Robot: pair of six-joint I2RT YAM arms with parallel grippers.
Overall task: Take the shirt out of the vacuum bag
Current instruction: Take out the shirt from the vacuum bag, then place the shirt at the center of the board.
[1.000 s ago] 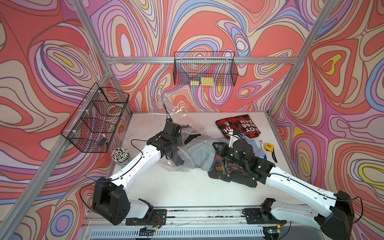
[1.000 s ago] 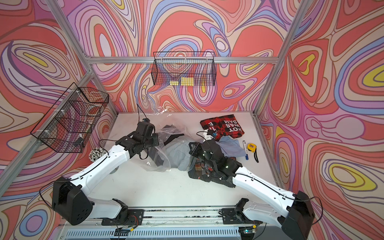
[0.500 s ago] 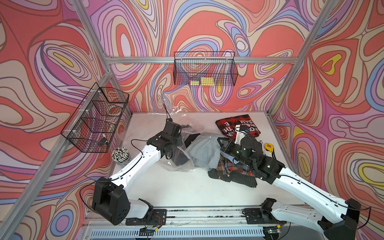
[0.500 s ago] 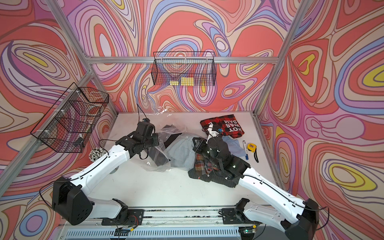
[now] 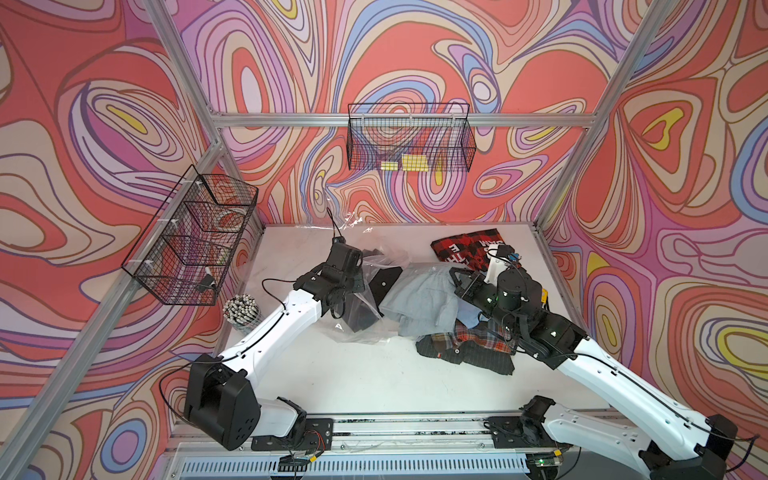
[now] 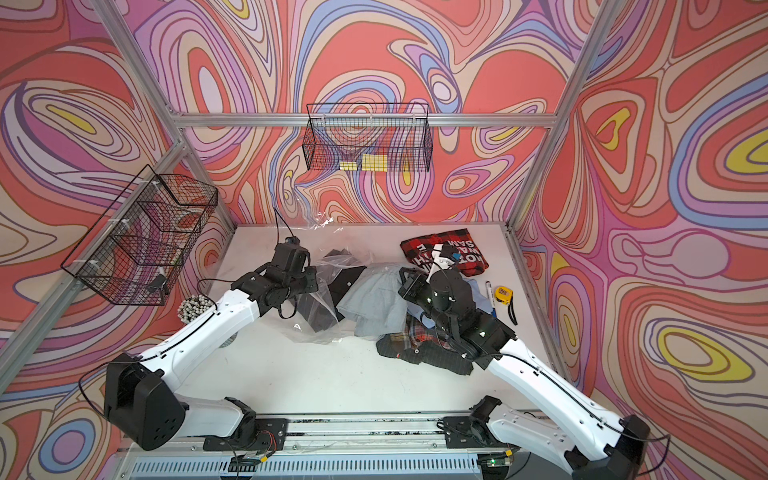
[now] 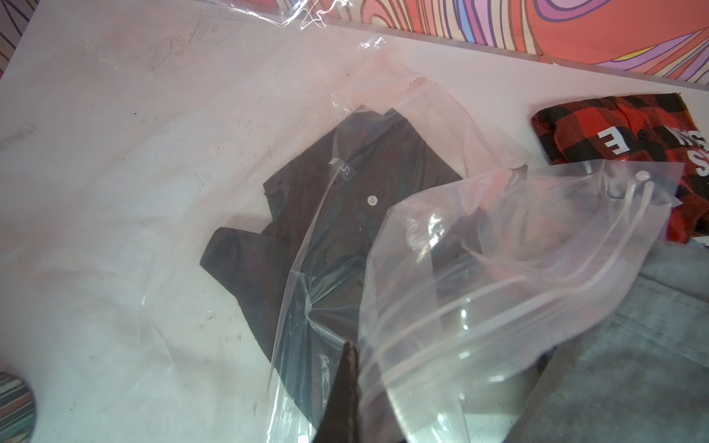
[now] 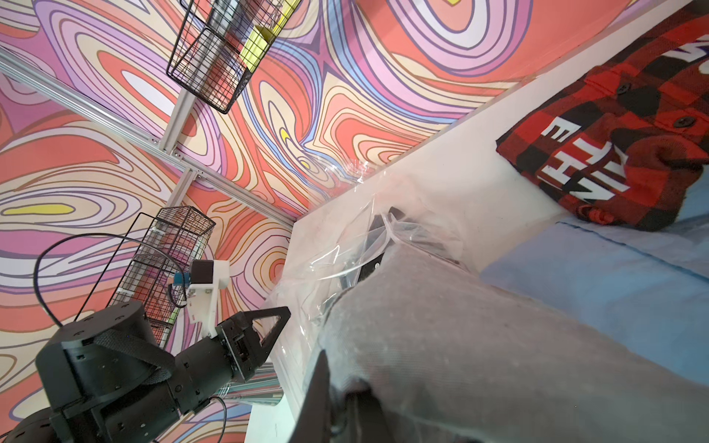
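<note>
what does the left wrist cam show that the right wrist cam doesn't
Only the left wrist view: the dark shirt's collar label, seen through plastic. Only the right wrist view: wire baskets, blue cloth, and the right gripper shut on the grey shirt. Both: the vacuum bag, the red plaid shirt, the grey shirt, and the left gripper pinching the bag.

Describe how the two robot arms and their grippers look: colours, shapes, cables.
The left arm and the right arm have smooth white shells with black joints. Thin black cables run along them. The left gripper is black, with flat, hollow triangular fingers; a white camera bracket sits behind it. The right gripper is black too.
</note>
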